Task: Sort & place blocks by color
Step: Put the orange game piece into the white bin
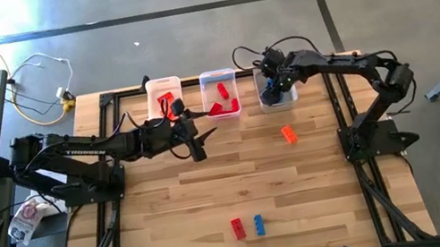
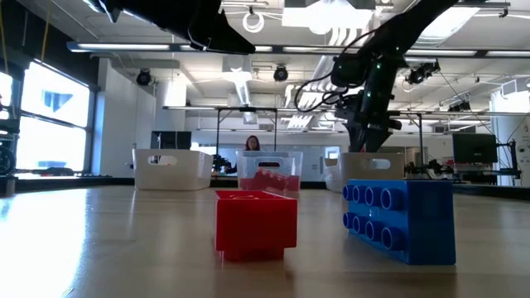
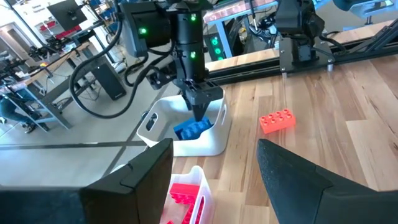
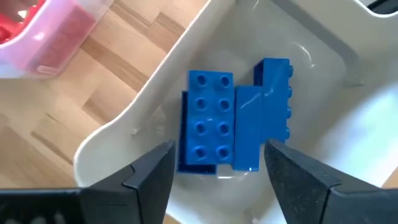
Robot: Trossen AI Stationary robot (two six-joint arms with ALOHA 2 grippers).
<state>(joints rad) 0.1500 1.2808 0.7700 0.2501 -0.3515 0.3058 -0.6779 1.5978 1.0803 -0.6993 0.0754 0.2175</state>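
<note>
Three translucent white bins stand along the far edge. The right bin (image 1: 277, 95) holds blue blocks (image 4: 208, 121). My right gripper (image 4: 219, 155) hangs open just above them, pointing down into the bin (image 3: 199, 109), and touches none. The middle bin (image 1: 220, 92) holds red blocks, and the left bin (image 1: 163, 91) holds reddish ones. My left gripper (image 1: 198, 150) is open and empty, hovering over the table in front of the left and middle bins. An orange block (image 1: 288, 134) lies loose on the table. A red block (image 1: 237, 228) and a blue block (image 1: 259, 224) lie near the near edge.
Bare wooden table lies between the bins and the two near blocks (image 2: 256, 219) (image 2: 399, 217). Black frame rails run along the table's left and right sides. A desk with a keyboard and mouse stands off the left edge. A person shows far behind the bins.
</note>
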